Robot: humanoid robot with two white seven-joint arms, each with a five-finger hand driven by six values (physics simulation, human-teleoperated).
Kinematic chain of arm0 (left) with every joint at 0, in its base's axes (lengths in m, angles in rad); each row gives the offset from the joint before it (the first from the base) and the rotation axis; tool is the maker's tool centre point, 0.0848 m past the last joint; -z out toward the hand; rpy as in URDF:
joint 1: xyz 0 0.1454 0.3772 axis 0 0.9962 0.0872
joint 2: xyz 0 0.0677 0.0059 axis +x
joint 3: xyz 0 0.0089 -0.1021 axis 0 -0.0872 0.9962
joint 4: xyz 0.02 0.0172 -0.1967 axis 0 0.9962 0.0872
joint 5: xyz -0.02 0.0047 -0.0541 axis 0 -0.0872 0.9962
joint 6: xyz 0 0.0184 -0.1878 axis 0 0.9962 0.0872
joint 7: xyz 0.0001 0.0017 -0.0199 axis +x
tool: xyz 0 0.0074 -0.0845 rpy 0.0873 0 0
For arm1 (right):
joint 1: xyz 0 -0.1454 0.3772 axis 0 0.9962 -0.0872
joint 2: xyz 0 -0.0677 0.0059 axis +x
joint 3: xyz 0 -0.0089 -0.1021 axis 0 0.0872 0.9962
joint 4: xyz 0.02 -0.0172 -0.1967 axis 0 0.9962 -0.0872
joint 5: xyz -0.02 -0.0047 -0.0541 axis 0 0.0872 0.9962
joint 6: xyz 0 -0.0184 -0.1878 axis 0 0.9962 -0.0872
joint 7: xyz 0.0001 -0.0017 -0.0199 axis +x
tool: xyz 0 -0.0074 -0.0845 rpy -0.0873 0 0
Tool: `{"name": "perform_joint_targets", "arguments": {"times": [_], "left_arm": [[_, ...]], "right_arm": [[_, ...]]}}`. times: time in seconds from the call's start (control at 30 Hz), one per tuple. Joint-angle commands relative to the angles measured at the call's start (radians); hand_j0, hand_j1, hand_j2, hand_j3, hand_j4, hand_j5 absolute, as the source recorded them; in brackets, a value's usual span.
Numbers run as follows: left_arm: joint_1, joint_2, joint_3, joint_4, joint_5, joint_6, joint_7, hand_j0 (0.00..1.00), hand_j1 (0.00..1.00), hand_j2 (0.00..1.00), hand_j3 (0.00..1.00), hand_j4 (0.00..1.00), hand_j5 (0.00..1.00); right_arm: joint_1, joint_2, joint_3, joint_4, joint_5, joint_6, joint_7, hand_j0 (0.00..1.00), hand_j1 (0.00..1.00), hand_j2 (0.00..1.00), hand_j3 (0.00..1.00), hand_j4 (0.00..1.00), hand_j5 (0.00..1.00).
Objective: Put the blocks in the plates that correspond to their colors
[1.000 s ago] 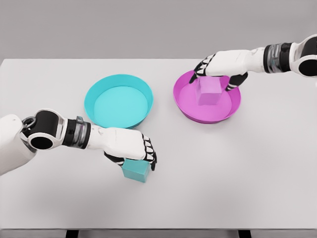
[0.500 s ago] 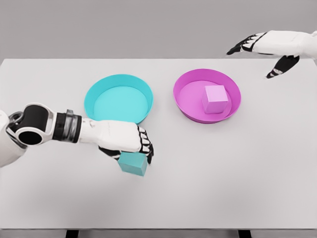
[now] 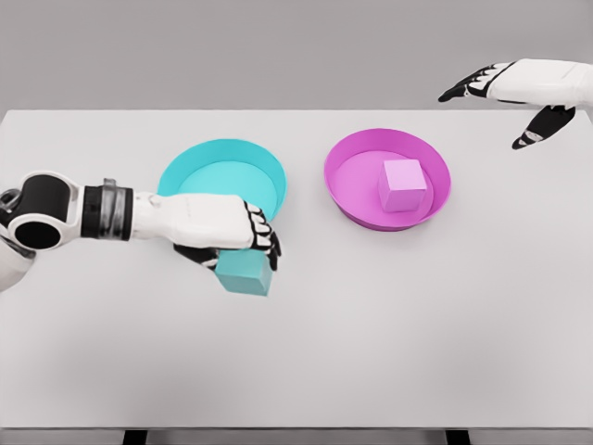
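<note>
My left hand (image 3: 243, 252) is shut on a teal block (image 3: 245, 274), holding it just off the white table in front of the teal plate (image 3: 222, 148). The block sits below the plate's near rim, slightly to its right. A pink block (image 3: 402, 184) lies inside the pink plate (image 3: 345, 190), right of centre. My right hand (image 3: 505, 97) hovers open above the table's far right corner, fingers spread, holding nothing, well clear of the pink plate.
The white table (image 3: 389, 334) stretches wide in front of both plates. The two plates stand side by side in the far half of the table with a narrow gap between them.
My left hand has carried the teal block up and toward the teal plate. My right hand let go of the pink block in the pink plate and withdrew to the far right.
</note>
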Motion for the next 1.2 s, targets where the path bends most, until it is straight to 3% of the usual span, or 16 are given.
{"name": "perform_joint_targets", "arguments": {"times": [0.0, 0.63, 1.03, 1.17], "left_arm": [[0.000, -0.001, 0.012, 0.027, 0.027, 0.003, 0.000, 0.64, 0.64, 0.64, 0.64, 0.64, 0.64], [-0.003, -0.044, 0.117, 0.205, 0.041, 0.003, 0.000, 0.65, 0.65, 0.65, 0.65, 0.65, 0.65], [-0.026, -0.136, 0.173, 0.404, 0.036, 0.003, 0.000, 0.65, 0.65, 0.65, 0.65, 0.65, 0.65], [-0.049, -0.163, 0.175, 0.478, 0.035, 0.003, 0.000, 0.65, 0.65, 0.65, 0.65, 0.65, 0.65]], "right_arm": [[0.000, 0.001, 0.000, 0.000, -0.004, 0.003, 0.000, 1.00, 1.00, 1.00, 1.00, 1.00, 1.00], [0.005, 0.020, 0.000, 0.001, -0.001, 0.003, 0.000, 1.00, 1.00, 1.00, 1.00, 1.00, 1.00], [0.003, 0.014, 0.000, 0.009, -0.007, 0.003, 0.000, 1.00, 1.00, 1.00, 1.00, 1.00, 1.00], [-0.014, 0.009, 0.035, 0.057, -0.012, 0.003, 0.000, 1.00, 1.00, 1.00, 1.00, 1.00, 1.00]]}}
